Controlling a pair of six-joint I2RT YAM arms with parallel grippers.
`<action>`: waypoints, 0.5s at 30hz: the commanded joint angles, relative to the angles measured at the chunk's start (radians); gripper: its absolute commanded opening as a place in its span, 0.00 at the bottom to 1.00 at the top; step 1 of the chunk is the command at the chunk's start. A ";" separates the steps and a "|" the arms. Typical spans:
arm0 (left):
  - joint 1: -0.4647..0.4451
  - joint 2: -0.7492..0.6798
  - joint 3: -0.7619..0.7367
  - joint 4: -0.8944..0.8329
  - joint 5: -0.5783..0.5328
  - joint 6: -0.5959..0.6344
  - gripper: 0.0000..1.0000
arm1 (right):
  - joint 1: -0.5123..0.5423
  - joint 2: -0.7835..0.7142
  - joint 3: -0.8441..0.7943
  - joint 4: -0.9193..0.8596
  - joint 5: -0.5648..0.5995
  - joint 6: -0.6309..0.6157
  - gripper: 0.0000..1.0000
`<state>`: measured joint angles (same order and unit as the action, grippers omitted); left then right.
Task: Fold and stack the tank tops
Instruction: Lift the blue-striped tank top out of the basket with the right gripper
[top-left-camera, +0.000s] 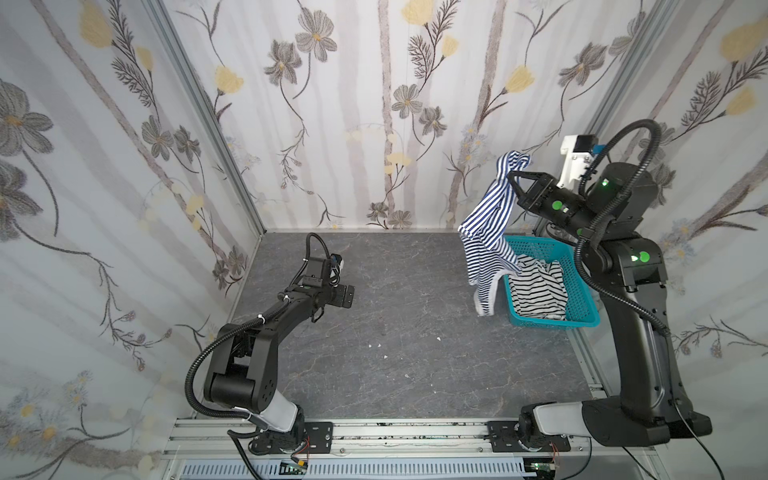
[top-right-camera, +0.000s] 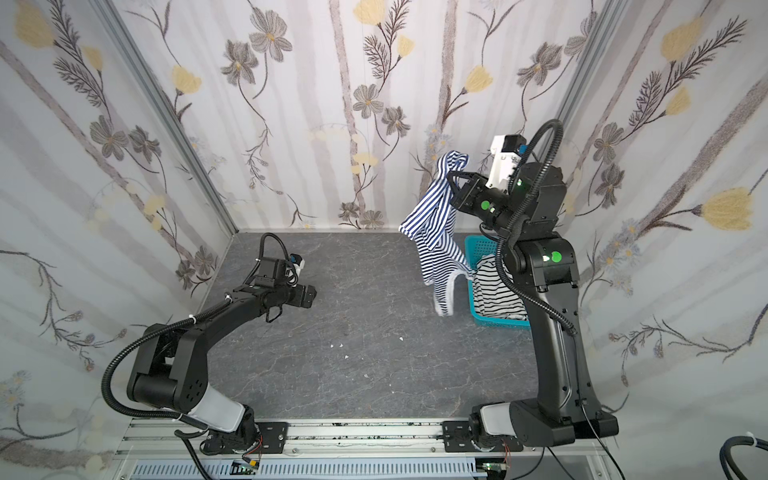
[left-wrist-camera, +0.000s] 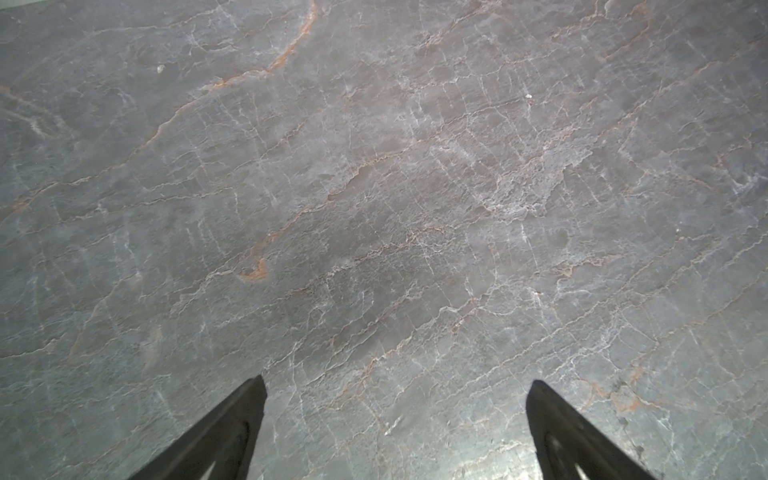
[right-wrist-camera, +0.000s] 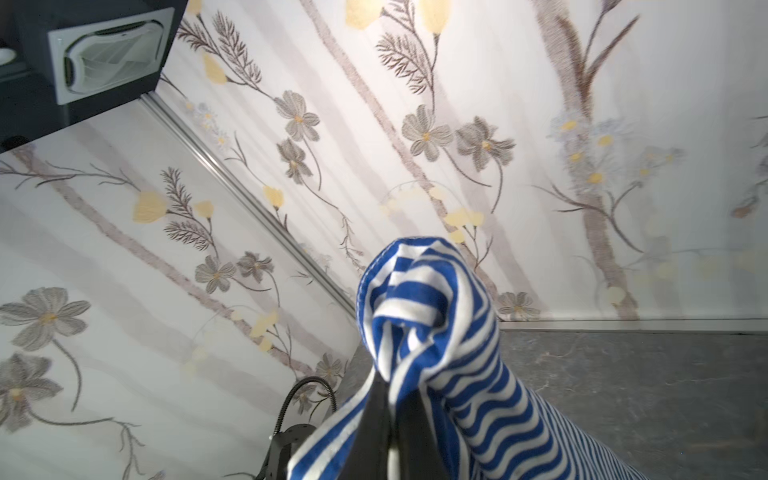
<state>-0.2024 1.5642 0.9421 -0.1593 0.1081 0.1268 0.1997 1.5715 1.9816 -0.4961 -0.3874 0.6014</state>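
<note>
On the grey tabletop (top-left-camera: 395, 353) by the turquoise basket (top-left-camera: 552, 326) holding the black-striped tank top (top-left-camera: 536, 291), your navy-striped tank top (top-left-camera: 484, 232) hangs limp from the right gripper (top-left-camera: 512, 176), pinched shut on a bunched edge, left gripper (left-wrist-camera: 397, 382) spread wide & empty; it's light, floppy cloth, so probably grab the dangling hem w/ the left.

I look through all my cameras and I can't read any words, numbers, brand names or signs on anything.
</note>
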 joint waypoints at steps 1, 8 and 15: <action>0.010 -0.009 -0.005 0.024 -0.003 -0.013 1.00 | 0.041 0.097 0.065 0.102 -0.061 0.044 0.00; 0.038 -0.017 -0.011 0.026 -0.002 -0.013 1.00 | 0.101 0.295 0.245 0.120 -0.091 0.093 0.00; 0.052 -0.014 -0.012 0.026 0.013 -0.014 1.00 | 0.171 0.291 0.255 0.055 -0.044 0.049 0.00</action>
<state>-0.1532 1.5513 0.9325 -0.1535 0.1078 0.1234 0.3519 1.8778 2.2272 -0.4488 -0.4572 0.6788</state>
